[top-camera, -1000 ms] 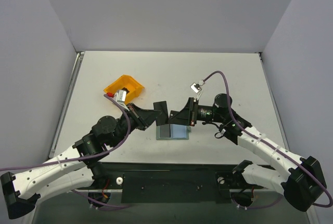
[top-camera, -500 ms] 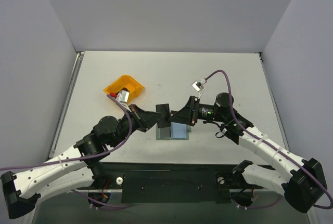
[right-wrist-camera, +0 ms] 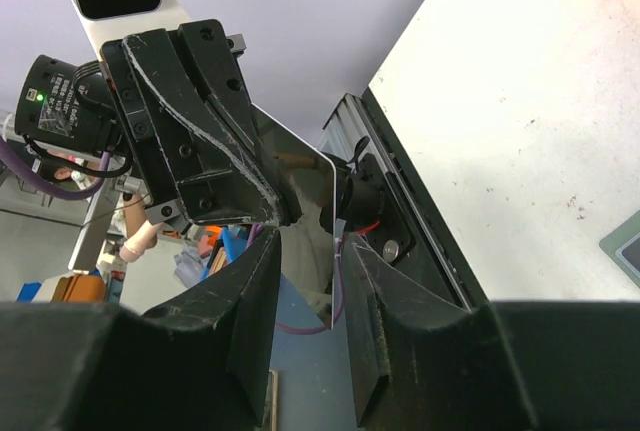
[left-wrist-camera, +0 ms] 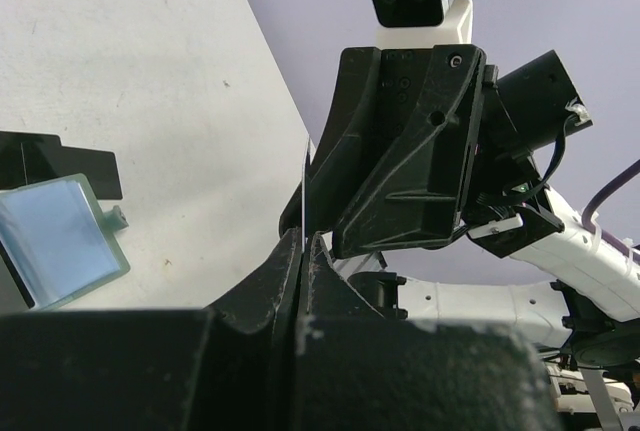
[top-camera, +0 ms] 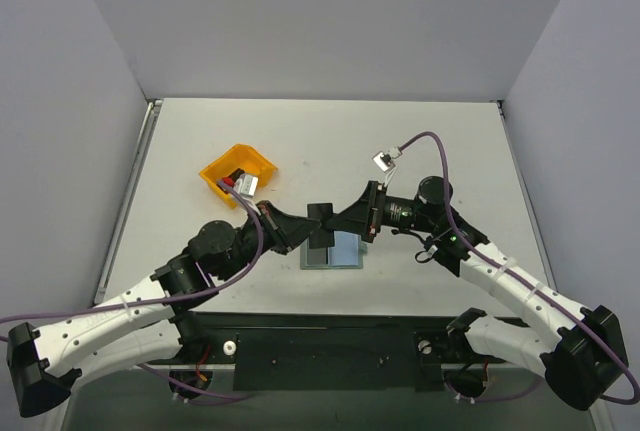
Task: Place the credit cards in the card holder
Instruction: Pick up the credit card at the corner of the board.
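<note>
My left gripper (top-camera: 306, 224) is shut on a thin black credit card (top-camera: 321, 215) and holds it edge-up above the table; in the left wrist view my fingers (left-wrist-camera: 305, 238) pinch the card's edge (left-wrist-camera: 304, 186). My right gripper (top-camera: 338, 223) faces it, open, with its jaws on either side of the same card (right-wrist-camera: 312, 213); its fingertips (right-wrist-camera: 312, 266) show a gap. The card holder (top-camera: 335, 252) lies open on the table right below both grippers, light-blue lining up, and also shows in the left wrist view (left-wrist-camera: 58, 241). A black flat shape (left-wrist-camera: 55, 163) lies against its far edge.
An orange plastic bin (top-camera: 238, 172) stands at the back left, behind my left arm. The table's front edge and a black base rail (top-camera: 320, 346) run in front of the wallet on the near side.
The two grippers have come closer together above the wallet. My left gripper carried the card to the right and my right gripper hardly moved; its open jaws straddle the card.
</note>
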Robot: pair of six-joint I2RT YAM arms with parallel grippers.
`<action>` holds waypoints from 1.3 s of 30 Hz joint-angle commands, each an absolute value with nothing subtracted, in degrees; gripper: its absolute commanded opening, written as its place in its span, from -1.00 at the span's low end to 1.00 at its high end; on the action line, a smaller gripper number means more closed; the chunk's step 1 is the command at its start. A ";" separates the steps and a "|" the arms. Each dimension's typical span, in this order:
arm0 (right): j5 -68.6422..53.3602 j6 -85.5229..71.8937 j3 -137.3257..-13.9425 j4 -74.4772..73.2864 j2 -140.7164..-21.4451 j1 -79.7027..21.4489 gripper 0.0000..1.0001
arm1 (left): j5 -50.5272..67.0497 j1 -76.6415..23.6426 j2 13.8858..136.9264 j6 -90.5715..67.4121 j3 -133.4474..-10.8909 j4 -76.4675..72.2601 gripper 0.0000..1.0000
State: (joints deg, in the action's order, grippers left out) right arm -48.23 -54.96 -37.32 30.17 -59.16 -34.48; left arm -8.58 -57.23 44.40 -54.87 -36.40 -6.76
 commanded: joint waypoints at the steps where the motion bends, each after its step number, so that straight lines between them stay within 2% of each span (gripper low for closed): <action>1: -49.22 -55.11 -39.38 35.95 -58.53 -34.10 -0.47 | -7.12 -56.69 44.82 -55.02 -36.74 -11.34 -1.00; 6: -50.01 -56.34 -39.20 37.79 -59.24 -34.01 -0.57 | -6.50 -56.51 45.96 -55.11 -37.00 -11.86 -1.00; 10: -50.19 -56.51 -39.02 37.62 -59.24 -34.01 -0.83 | -6.68 -56.16 45.88 -55.20 -36.91 -12.04 -1.00; 11: -50.10 -56.08 -39.02 37.27 -59.15 -34.01 -0.96 | -6.77 -55.99 45.88 -55.11 -36.91 -11.95 -1.00; 13: -49.49 -55.11 -39.46 35.34 -58.80 -34.01 -1.00 | -6.77 -55.64 45.97 -55.02 -37.09 -11.60 -0.96; 15: -48.87 -53.97 -39.90 33.23 -58.54 -34.01 -1.00 | -6.50 -55.20 46.05 -55.02 -37.00 -11.43 -0.82; 18: -46.77 -51.34 -40.69 28.85 -57.57 -33.84 -1.00 | -5.89 -54.06 46.32 -55.02 -36.83 -11.08 -0.32; 20: -43.79 -48.45 -41.74 23.22 -56.35 -33.49 -1.00 | -5.71 -52.83 46.14 -54.58 -37.26 -9.50 -0.06; 23: -35.27 -42.99 -44.64 8.32 -54.76 -32.87 -1.00 | -5.89 -50.72 45.53 -53.62 -38.23 -4.68 0.17; 27: -26.30 -38.94 -46.58 -1.55 -54.93 -32.08 -1.00 | -4.14 -46.77 45.96 -52.91 -37.71 -1.76 0.20; 32: -20.92 -35.86 -52.11 -13.43 -62.56 -30.68 -1.00 | -2.46 -44.12 52.80 -50.46 -39.20 3.78 0.14; 34: -21.00 -35.33 -53.26 -16.08 -65.55 -30.15 -1.00 | -2.20 -44.03 55.44 -49.84 -38.59 3.25 -0.03; 36: -20.57 -34.63 -54.05 -17.84 -68.11 -29.97 -1.00 | -1.41 -44.03 57.64 -48.96 -37.36 0.97 -0.27; 37: -20.31 -34.37 -54.14 -18.10 -69.94 -29.88 -1.00 | -1.15 -44.03 58.44 -48.78 -37.18 -1.30 -0.52; 38: -20.30 -34.37 -54.49 -18.45 -70.74 -29.71 -1.00 | -1.14 -44.03 59.75 -48.26 -36.74 -2.28 -0.66; 39: -19.95 -34.10 -54.75 -18.98 -72.49 -29.79 -1.00 | -1.32 -44.03 60.55 -47.90 -36.48 -2.72 -0.88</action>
State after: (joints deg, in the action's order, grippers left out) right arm -22.46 -36.58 -52.10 -12.69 -68.79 -30.22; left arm -2.90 -44.29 58.35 -50.81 -36.93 1.50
